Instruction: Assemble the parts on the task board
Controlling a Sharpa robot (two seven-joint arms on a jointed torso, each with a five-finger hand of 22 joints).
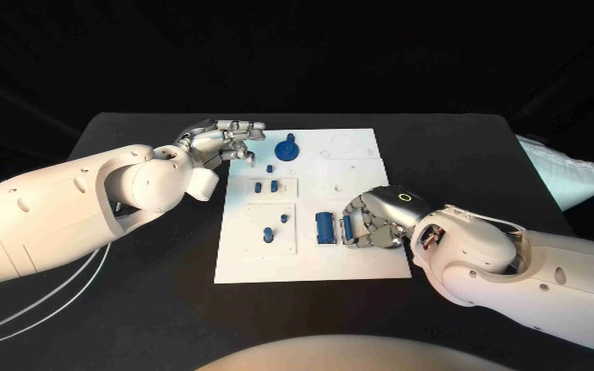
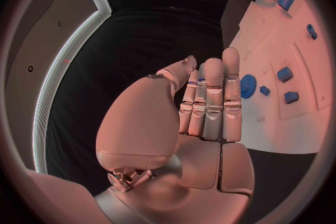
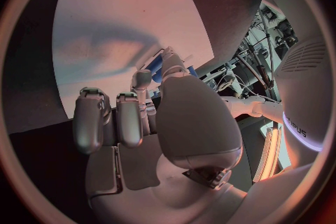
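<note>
I am looking down on the black counter (image 1: 148, 302), where the white task board (image 1: 359, 255) is lying in the middle with its long axis running from my near edge toward the far edge. My right hand (image 1: 378, 221) is sitting over the board's near right part, fingers curled in around a blue block (image 1: 325, 227) that is standing with its long axis pointing near-to-far; I judge it is gripping that piece, though the contact itself is partly hidden. My left hand (image 1: 227, 142) is hovering at the board's far left corner, fingers straight and pressed side by side, holding nothing, with the blue gear (image 1: 287, 148) just beside its fingertips toward the board's middle. Two small blue parts (image 1: 265, 187) are sitting in the inset plate nearer the left edge, and two more pegs (image 1: 269, 234) below them. Open board is lying between the two hands, so the right hand has room to move toward the far edge.
</note>
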